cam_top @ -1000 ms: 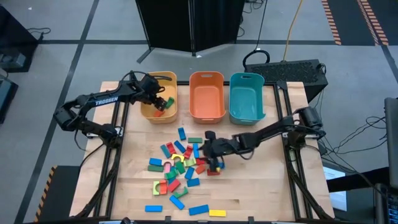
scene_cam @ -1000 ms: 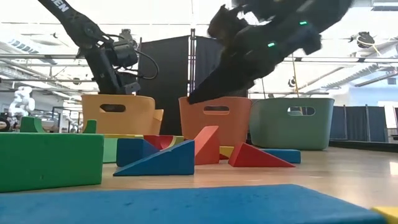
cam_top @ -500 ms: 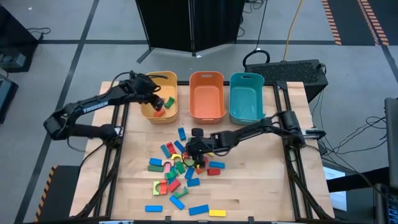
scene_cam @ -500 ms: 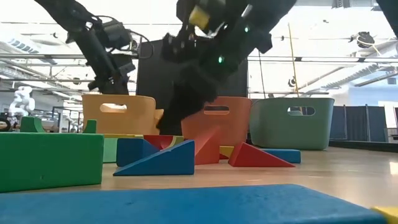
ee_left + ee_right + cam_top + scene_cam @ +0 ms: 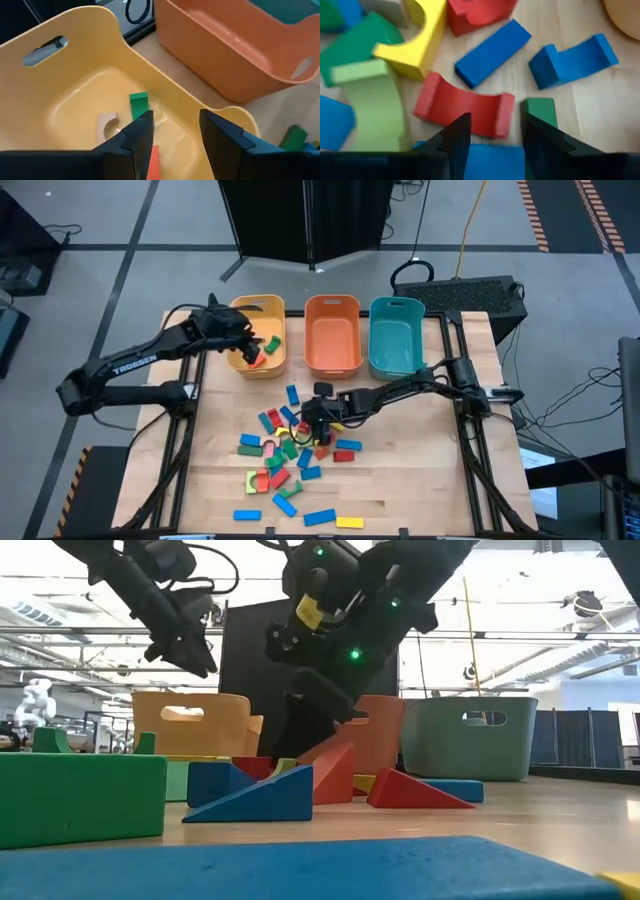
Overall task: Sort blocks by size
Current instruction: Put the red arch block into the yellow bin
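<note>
Hovering over the yellow bin, the left claw has its fingers apart with a clear gap between them and nothing held. Its wrist view looks right down into that bin, where a green block, a pale arch block and a bit of a red block lie on the bottom. The orange bin sits just beside the yellow one, and the teal bin is on the far side of that, all three lined up along the back of the worktop.

The right claw is down low over the pile of blocks in the middle of the worktop. Its fingers are parted too, and nothing is pinched between them. From its wrist view, a red curved block lies just ahead of the fingers, with a small dark green block close beside it. Near those are a blue bar, a blue stepped block, a yellow arch and a light green arch.

The rest of the blocks are scattered loose across the worktop toward its front edge, including a few blue bars and a yellow bar lying apart from the main pile. In the low view a green block and a blue wedge sit close to the camera.
</note>
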Tool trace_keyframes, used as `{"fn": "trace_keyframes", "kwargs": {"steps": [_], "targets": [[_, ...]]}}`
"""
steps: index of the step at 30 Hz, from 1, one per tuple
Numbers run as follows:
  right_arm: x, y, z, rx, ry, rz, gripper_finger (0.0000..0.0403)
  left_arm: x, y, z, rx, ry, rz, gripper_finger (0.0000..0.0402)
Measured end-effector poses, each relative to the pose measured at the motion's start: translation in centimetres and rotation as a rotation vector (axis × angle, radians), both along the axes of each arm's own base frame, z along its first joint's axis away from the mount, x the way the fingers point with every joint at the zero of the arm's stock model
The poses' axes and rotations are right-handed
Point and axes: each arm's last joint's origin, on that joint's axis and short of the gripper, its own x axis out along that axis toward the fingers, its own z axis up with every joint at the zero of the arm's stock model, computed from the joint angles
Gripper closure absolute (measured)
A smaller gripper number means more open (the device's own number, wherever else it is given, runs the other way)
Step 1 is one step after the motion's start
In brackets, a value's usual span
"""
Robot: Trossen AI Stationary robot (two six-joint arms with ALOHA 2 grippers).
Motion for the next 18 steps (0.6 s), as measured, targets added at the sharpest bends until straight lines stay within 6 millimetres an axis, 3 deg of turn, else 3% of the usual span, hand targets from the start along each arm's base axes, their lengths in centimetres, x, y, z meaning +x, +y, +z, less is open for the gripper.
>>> {"fn": "trace_keyframes", "kwargs": {"steps": [5,18], "targets": [[0.0,-0.1,0.0,0.004,-0.003,-0.002,0.0279,0.2,-0.2,0.1,-0.073,-0.064,0.066,0.0242],[0.4,-0.9,-1.3,0.006,0.015,-0.024,0.034,0.3,-0.2,0.2,-0.07,-0.084,0.073,0.0243]]}}
